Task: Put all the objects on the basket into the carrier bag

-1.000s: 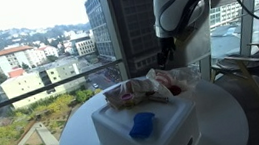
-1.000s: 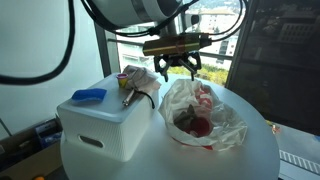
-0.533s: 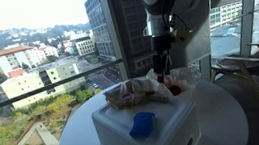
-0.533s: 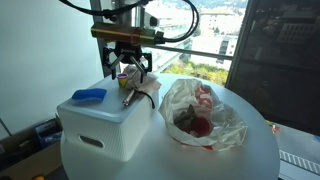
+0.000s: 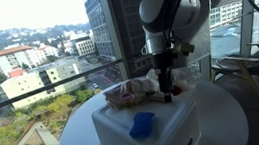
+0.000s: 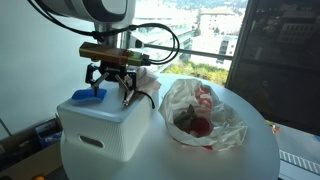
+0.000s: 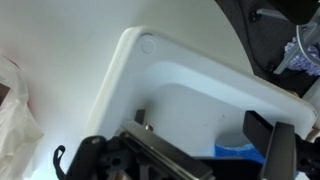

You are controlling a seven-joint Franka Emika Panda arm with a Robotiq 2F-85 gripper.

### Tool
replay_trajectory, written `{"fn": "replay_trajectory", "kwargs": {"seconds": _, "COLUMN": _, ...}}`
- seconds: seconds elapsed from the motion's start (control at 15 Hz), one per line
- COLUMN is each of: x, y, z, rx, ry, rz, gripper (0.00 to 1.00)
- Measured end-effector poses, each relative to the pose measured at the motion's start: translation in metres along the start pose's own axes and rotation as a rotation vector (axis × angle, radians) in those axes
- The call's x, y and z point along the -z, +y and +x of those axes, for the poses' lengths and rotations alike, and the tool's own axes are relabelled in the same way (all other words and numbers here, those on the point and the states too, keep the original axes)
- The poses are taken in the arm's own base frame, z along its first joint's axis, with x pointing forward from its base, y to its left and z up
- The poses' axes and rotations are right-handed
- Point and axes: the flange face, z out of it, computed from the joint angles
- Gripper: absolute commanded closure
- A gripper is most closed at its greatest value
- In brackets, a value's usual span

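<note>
Hovering above the basket (image 6: pixel 100 135), arm (image 5: pixel 167 12) pointing straight down.
The gripper (image 6: pixel 108 79) hangs spread and empty beside a blue object (image 6: pixel 88 96) on the basket's top; crumpled packets (image 6: pixel 143 88) lie along its edge, and the carrier bag (image 6: pixel 228 128) alongside holds red items (image 6: pixel 200 127).

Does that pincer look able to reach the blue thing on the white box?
Probably yes: the open pincer hovers over the white basket, close to the blue thing, whose top lies uncovered.

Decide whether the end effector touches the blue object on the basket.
Apart: an exterior view shows bare basket top between the end effector and the blue object.
</note>
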Motion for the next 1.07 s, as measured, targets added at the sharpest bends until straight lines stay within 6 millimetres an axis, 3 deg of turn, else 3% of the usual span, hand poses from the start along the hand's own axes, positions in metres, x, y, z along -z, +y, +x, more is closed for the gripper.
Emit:
{"fn": "replay_trajectory", "kwargs": {"seconds": 0.4, "x": -0.035, "y": 0.011, "z": 0.018, "rx": 0.072, "ry": 0.075, "rz": -0.129, "gripper": 0.0}}
{"fn": "replay_trajectory", "kwargs": {"seconds": 0.47, "x": -0.038, "y": 0.013, "z": 0.019, "rx": 0.084, "ry": 0.081, "rz": -0.144, "gripper": 0.25}}
{"fn": "replay_trajectory", "kwargs": {"seconds": 0.53, "x": -0.039, "y": 0.014, "z": 0.02, "rx": 0.094, "ry": 0.086, "rz": -0.158, "gripper": 0.27}}
{"fn": "replay_trajectory", "kwargs": {"seconds": 1.07, "x": -0.033, "y": 0.012, "z": 0.022, "rx": 0.129, "ry": 0.13, "rz": -0.198, "gripper": 0.85}}
